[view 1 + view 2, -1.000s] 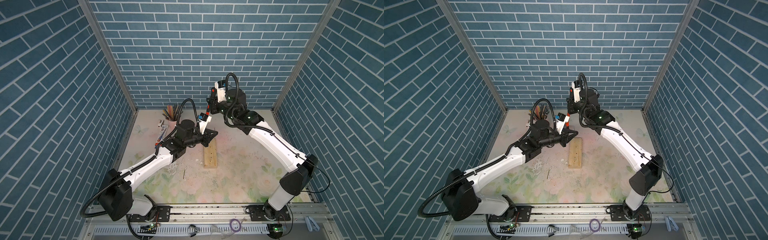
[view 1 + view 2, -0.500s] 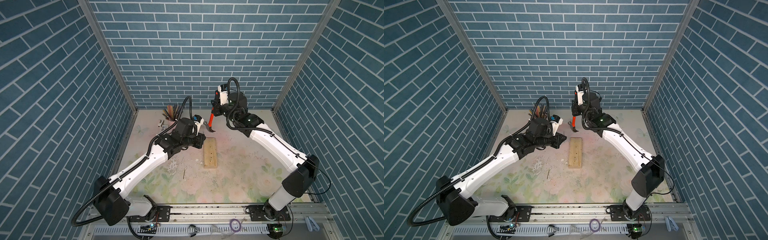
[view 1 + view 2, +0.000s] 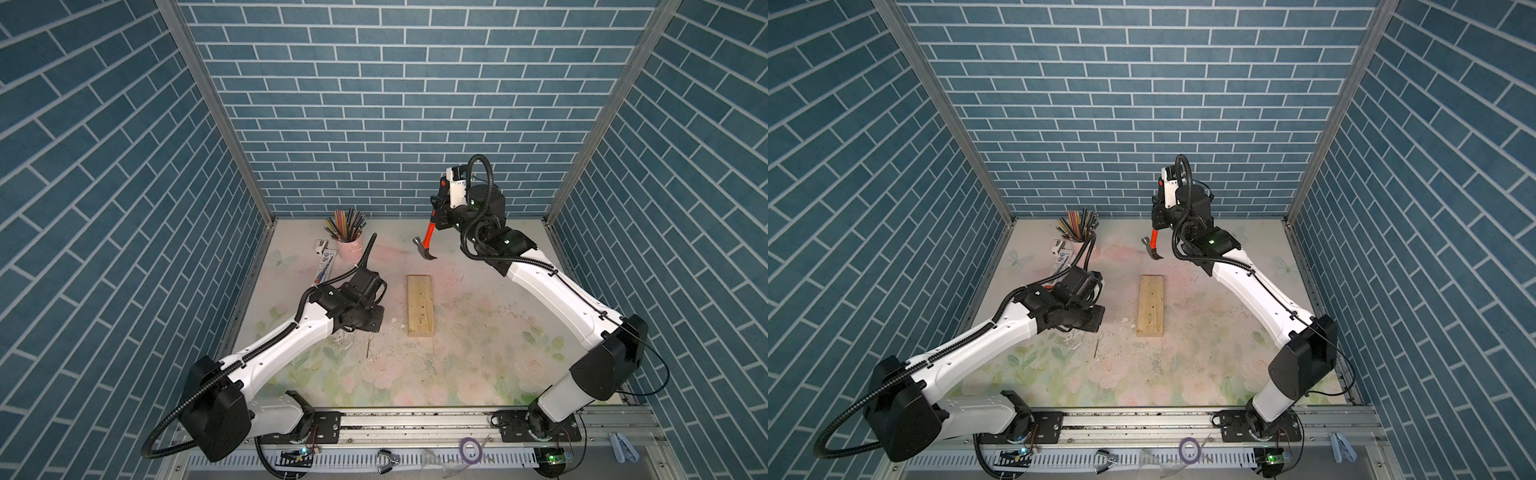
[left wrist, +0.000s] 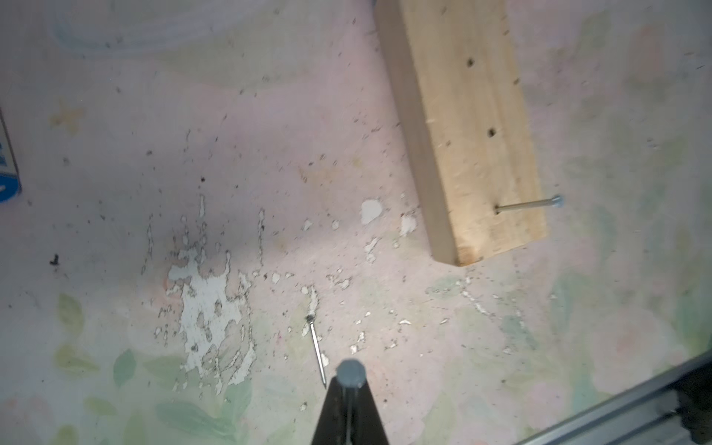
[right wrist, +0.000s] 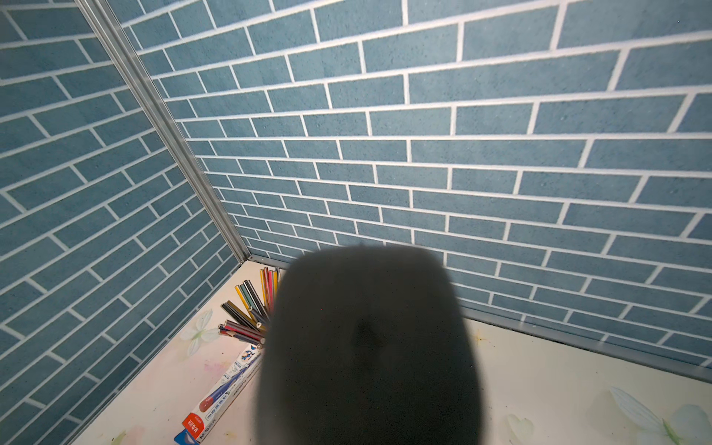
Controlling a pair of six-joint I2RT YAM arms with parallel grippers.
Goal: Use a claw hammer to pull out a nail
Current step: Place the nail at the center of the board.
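The claw hammer hangs head down above the table behind the plank, with my right gripper shut on its black handle. The handle's end is a dark blur that hides the jaws in the right wrist view. A wooden plank lies flat mid-table. One nail stands out of its near end. Left of the plank, my left gripper is low over the table. It is shut on another nail, whose grey head shows at the fingertips.
A loose nail lies on the worn floral mat near chipped white patches. A pink cup of coloured pencils and a pen box sit at the far left corner. Brick walls close three sides.
My left arm has drawn back from the plank's far end to the near left and sunk lower. My right arm has moved the hammer only slightly to the right.
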